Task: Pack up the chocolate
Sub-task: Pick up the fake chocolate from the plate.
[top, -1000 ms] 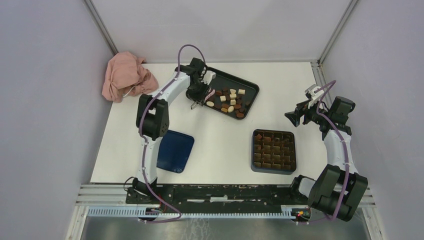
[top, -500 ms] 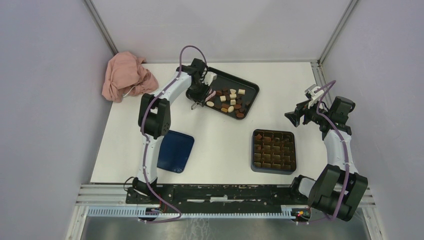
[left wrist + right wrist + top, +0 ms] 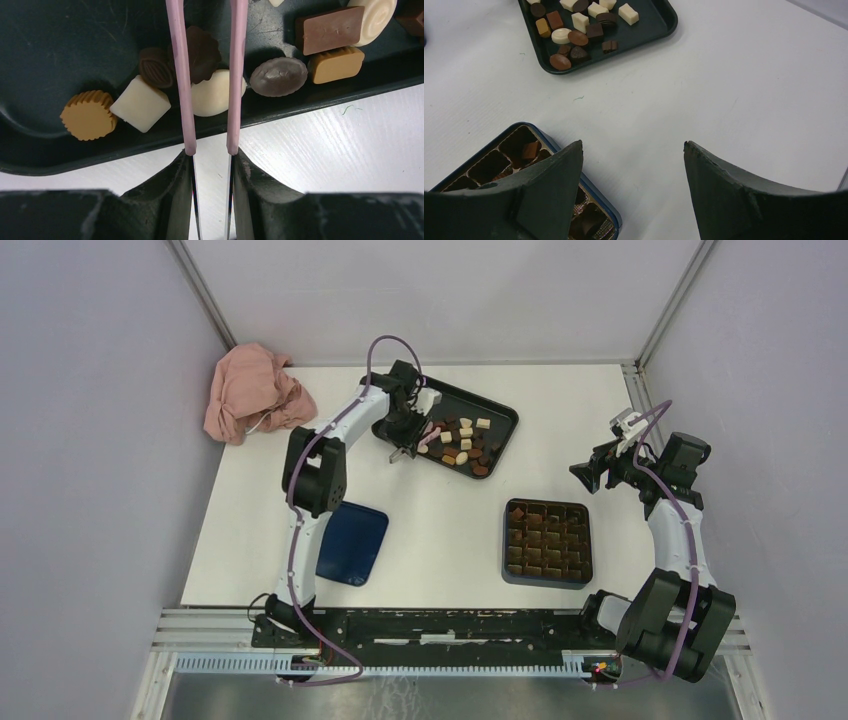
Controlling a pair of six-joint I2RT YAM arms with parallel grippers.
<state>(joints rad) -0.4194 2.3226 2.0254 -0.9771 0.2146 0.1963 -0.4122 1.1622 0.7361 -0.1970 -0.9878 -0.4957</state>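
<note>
A metal rail (image 3: 430,625) runs along the near edge, carrying both arm bases, and beyond it lies a white table (image 3: 450,520) with a faint wood grain. Near the left base a dark blue lid (image 3: 350,543) lies flat, and near the right base stands a dark blue box (image 3: 547,542) with a brown grid insert. A few of its cells hold brown pieces and many look bare. The right gripper (image 3: 632,145) hangs above the bare table just right of the box's far corner, its fingers spread wide with nothing between them. Farther back, the left gripper (image 3: 211,160) is closed on the handle end of the pink tongs (image 3: 180,75), whose two arms reach over the rim of a black tray (image 3: 500,420) and stand apart on either side of a cream-white rounded piece (image 3: 212,97); whether they touch it cannot be told. Most of the chocolate (image 3: 462,440) lies loose on this tray, small and mixed. Among it are a tan fluted round (image 3: 89,115), a white square (image 3: 140,103), a dark glossy oval (image 3: 278,76), a tan block (image 3: 336,64) and a brown bar (image 3: 328,30). A crumpled pink cloth (image 3: 252,392) sits at the far left corner. Pale lilac walls (image 3: 90,440) with metal corner posts close in the table on three sides.
</note>
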